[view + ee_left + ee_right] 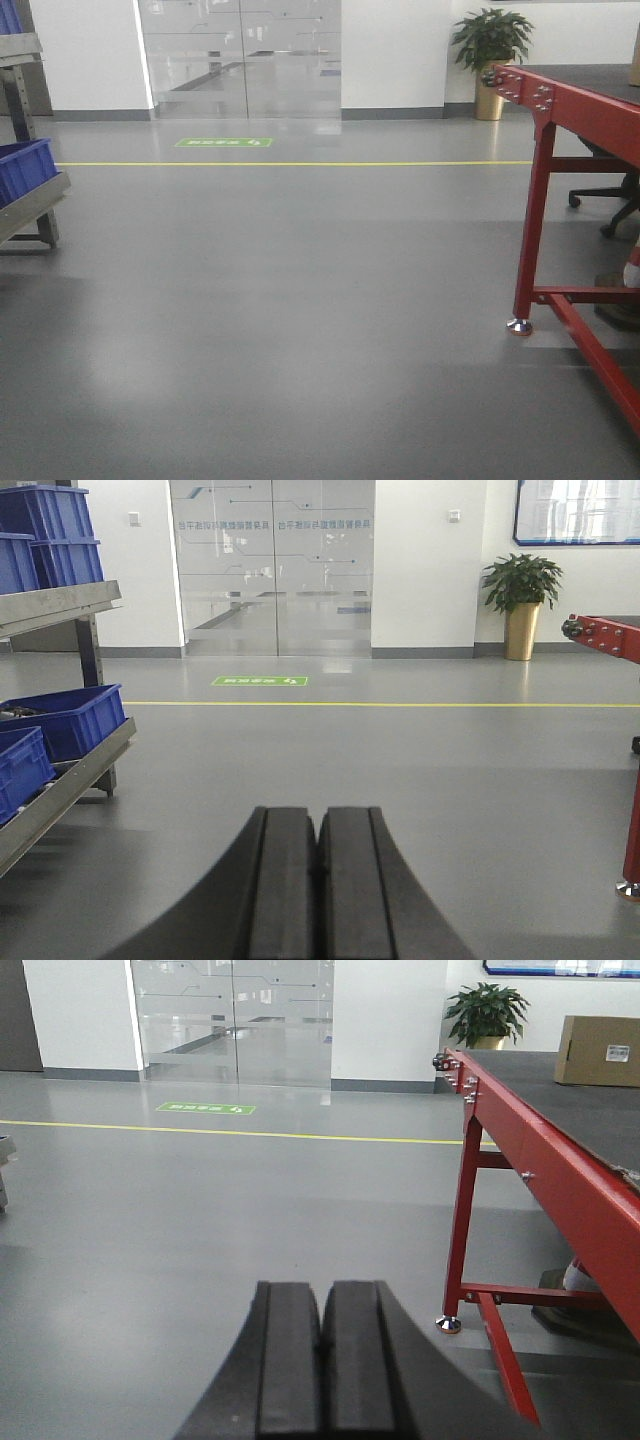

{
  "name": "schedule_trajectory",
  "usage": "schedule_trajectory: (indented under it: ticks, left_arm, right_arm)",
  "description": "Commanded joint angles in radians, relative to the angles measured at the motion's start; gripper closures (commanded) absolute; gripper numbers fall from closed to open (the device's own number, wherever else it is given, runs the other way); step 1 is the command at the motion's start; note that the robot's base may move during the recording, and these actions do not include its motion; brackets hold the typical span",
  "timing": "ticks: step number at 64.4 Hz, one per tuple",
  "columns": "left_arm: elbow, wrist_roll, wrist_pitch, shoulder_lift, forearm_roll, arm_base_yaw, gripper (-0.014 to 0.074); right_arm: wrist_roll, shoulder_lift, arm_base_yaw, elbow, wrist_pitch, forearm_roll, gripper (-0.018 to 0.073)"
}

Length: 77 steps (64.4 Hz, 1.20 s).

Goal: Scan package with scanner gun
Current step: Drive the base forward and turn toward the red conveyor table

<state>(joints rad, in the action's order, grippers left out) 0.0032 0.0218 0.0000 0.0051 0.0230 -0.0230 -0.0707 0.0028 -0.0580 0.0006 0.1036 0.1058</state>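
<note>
The package, a tan cardboard box with a small white label, stands at the far end of the red-framed table in the right wrist view. The scanner gun is out of view. My left gripper is shut with nothing between its black fingers and hangs over bare grey floor. My right gripper is shut and empty too, over the floor to the left of the table, well short of the package.
A metal rack with blue bins stands at the left. The red table's leg and foot are at the right, with an office chair base behind. A potted plant and glass doors lie far ahead.
</note>
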Motion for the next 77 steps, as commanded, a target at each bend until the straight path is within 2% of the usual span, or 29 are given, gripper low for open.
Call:
schedule_trajectory:
  ticks: [1,77]
  left_arm:
    - [-0.003,-0.007,-0.018,-0.005,0.002,-0.001,0.0707]
    - [-0.003,-0.007,-0.018,-0.005,0.002,-0.001,0.0707]
  right_arm:
    - [-0.002,-0.003,0.001,-0.001,-0.015,-0.006,0.0713]
    - [-0.002,-0.003,0.001,-0.001,-0.015,-0.006,0.0713]
